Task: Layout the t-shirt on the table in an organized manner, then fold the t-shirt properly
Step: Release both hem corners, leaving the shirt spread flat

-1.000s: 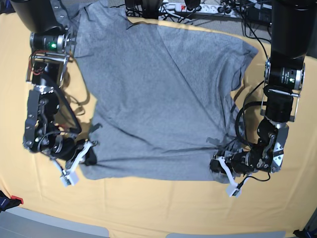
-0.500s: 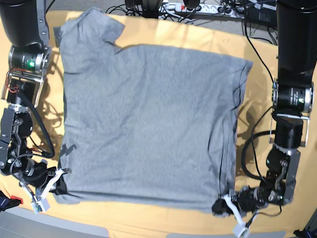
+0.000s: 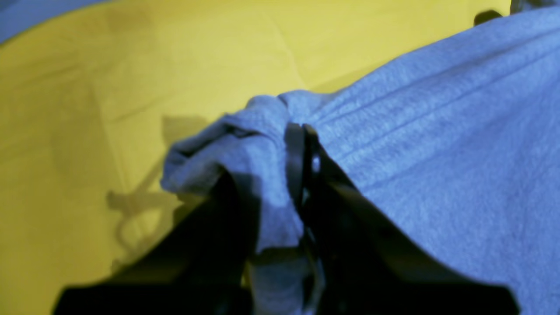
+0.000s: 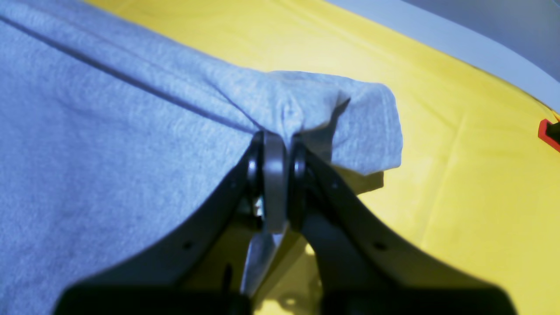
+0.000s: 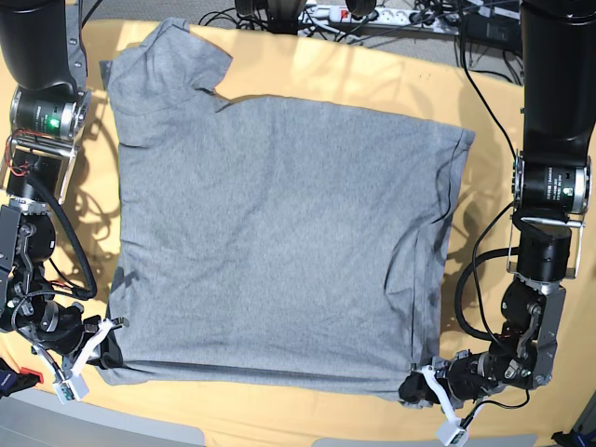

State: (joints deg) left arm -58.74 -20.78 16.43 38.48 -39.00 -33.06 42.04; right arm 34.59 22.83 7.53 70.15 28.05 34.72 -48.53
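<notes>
The grey t-shirt [image 5: 279, 233] lies spread over the yellow table [image 5: 307, 419], plain side up, with one sleeve at the far left. Its near hem runs along the table's front edge. My left gripper [image 5: 414, 387] is shut on the hem corner at the base view's lower right; in the left wrist view its jaws [image 3: 302, 166] pinch a bunched fold of the t-shirt [image 3: 437, 153]. My right gripper [image 5: 107, 349] is shut on the other hem corner at lower left; in the right wrist view that gripper [image 4: 275, 151] clamps the folded corner of the t-shirt [image 4: 109, 144].
A power strip and cables [image 5: 372, 14] lie beyond the table's far edge. A red-and-black object [image 5: 19, 380] sits at the near left corner. The grey table rim [image 5: 140, 433] runs just below the hem.
Both grippers have pulled the hem toward the table's front edge and outward. The t-shirt went from bunched and diagonal to spread flat.
</notes>
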